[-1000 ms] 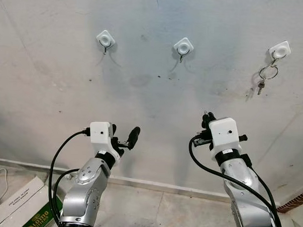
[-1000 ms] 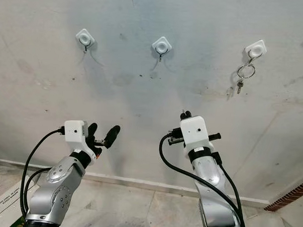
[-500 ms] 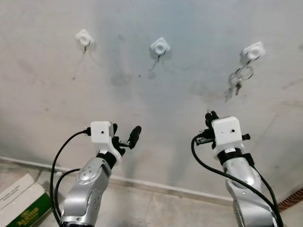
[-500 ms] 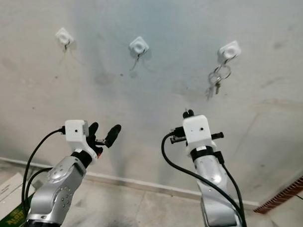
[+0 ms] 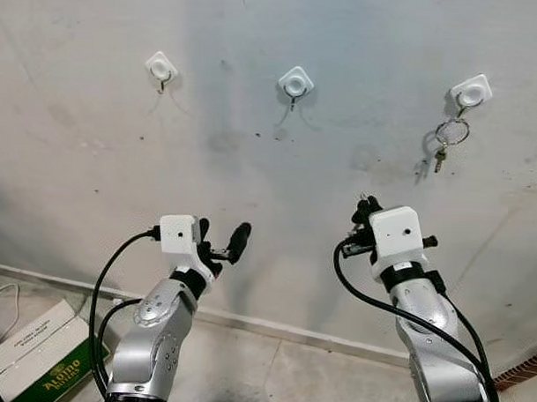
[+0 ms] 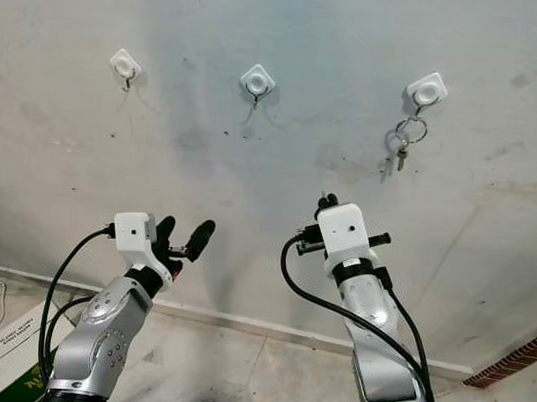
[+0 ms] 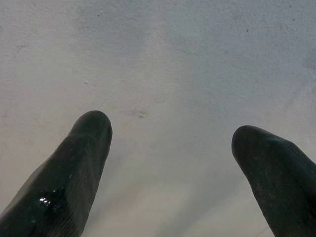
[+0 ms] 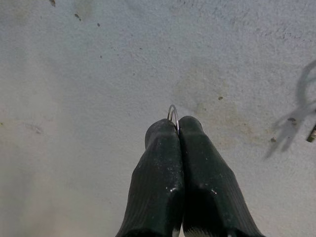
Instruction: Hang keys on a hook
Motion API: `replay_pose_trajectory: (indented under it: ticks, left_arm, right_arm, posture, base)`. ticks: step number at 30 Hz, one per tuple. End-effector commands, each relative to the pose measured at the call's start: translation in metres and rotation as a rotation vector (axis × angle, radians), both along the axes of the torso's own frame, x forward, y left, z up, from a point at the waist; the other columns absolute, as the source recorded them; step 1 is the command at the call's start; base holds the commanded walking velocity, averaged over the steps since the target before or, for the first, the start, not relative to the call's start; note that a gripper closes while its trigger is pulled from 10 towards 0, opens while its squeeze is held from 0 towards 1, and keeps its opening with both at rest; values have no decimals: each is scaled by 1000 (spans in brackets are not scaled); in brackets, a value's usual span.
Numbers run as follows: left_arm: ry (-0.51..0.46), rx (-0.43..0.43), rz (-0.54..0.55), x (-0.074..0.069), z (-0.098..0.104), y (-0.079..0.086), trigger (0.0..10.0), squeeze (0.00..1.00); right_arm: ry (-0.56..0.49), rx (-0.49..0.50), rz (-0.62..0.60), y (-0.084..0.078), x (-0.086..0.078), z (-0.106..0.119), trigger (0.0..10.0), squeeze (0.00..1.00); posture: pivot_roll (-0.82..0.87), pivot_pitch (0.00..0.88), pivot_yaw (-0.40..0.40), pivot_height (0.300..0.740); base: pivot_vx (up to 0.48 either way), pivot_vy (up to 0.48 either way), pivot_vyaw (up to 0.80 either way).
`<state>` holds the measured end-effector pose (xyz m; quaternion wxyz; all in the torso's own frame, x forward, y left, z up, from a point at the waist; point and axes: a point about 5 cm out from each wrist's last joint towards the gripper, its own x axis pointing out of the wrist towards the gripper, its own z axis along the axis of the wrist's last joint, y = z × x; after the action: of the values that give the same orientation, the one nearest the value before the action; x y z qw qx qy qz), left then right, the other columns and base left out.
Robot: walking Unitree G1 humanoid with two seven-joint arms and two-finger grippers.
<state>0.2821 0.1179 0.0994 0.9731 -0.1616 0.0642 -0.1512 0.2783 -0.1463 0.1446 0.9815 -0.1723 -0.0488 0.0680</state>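
My right gripper [image 8: 177,129] is pinched shut on a thin key ring [image 8: 173,112], low right of frame. The left gripper [image 7: 170,148] is spread wide and empty. The middle hook [image 5: 295,83] sits far above; the ring may slip or miss it.

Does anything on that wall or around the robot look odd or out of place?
Nothing looks broken. The wall is stained. One key ring already hangs on the rightmost hook. The right gripper pinches a thin metal ring. A cardboard box sits on the floor.
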Motion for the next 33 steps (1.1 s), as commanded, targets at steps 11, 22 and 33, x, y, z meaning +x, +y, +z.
replay_pose_trajectory:
  ticks: [11, 22, 33]
  left_arm:
    - [-2, 6, 0, 0, 0, 1, 10000, 0]
    - [-3, 14, -1, -5, 2, 3, 10000, 0]
    - [21, 68, 15, -27, -2, 15, 10000, 0]
  right_arm:
    - [-23, 2, 12, 2, 0, 6, 10000, 0]
    - [-17, 4, 17, -1, -7, 4, 10000, 0]
    - [14, 3, 19, -5, -21, -4, 10000, 0]
  posture:
    - [-108, 0, 61, 740]
    - [-107, 0, 63, 740]
    - [-97, 0, 71, 740]
  base:
    - [266, 0, 0]
    - [289, 0, 0]
    - [50, 0, 0]
